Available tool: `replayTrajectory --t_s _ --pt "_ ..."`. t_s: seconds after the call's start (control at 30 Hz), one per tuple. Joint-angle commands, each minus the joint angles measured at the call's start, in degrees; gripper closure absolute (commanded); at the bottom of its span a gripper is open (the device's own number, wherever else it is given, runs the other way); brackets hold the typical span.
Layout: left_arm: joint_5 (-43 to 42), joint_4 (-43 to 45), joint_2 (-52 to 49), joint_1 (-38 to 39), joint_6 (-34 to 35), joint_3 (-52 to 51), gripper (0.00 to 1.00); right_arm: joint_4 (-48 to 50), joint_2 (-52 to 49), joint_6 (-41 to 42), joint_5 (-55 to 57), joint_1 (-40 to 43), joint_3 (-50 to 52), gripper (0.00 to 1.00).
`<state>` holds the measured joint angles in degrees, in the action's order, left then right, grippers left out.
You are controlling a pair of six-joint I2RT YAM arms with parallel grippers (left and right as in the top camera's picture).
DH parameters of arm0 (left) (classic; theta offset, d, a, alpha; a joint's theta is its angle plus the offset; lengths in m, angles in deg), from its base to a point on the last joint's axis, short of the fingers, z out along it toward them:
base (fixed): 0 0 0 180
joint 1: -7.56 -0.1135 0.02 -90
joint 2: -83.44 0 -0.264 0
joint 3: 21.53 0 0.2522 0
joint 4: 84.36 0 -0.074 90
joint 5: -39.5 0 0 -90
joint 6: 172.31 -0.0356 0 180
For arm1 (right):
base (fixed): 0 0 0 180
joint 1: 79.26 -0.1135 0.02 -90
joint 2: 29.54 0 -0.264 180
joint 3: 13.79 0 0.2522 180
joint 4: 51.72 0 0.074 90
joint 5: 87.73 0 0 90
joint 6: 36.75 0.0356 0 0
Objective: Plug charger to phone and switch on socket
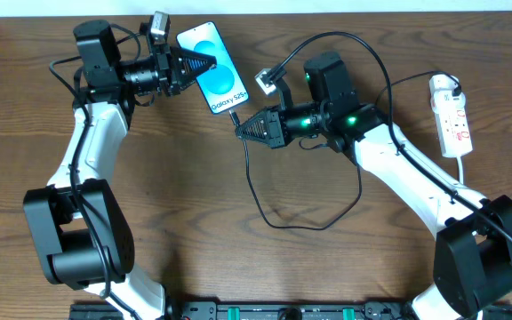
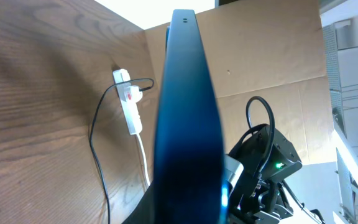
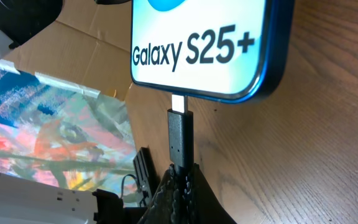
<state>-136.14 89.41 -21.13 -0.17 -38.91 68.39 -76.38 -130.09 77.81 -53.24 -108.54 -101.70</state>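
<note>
Phone sits at about eleven o'clock above the table, pinched by its long edges in the left claw, bottom end turned toward the other arm. I'd say that grip is there to brace it, so that a push on the port does not shove it away. Just beside it, toward four o'clock, the right claw is clamped tight on the charger's connector, lined up with the phone's bottom edge. The charger trails in a slack loop toward six o'clock, then runs off right. Far over at two o'clock lies the socket, well apart from both arms, its switch not yet reached.

From above, the connector and phone merely look joined. The right wrist view is the one that shows the joint: a bright metal tip meets the edge under the "Galaxy" lettering, some metal showing, so I can't tell if it is fully home. The left wrist view, with the phone edge-on, shows the white plug already seated in the socket.
</note>
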Motion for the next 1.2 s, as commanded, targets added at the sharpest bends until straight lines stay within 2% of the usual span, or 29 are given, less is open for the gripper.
replayTrajectory --t_s 0.0,0.27,0.8,1.17 --pt "-2.49 0.37 1.29 0.02 -0.15 0.94 0.93 0.0 0.15 0.13 -0.74 0.13 0.0 0.99" --pt "-2.64 0.35 1.29 0.02 -0.26 0.94 0.93 -0.2 0.15 -0.28 -1.18 0.52 0.0 0.99" --pt "-2.16 0.35 1.27 0.02 -0.26 0.94 0.93 -0.74 0.17 -6.43 -5.07 0.85 0.0 0.99" --pt "-2.19 0.33 1.29 0.04 -0.24 0.94 0.93 -0.37 0.17 -6.27 -3.34 0.85 0.0 0.99"
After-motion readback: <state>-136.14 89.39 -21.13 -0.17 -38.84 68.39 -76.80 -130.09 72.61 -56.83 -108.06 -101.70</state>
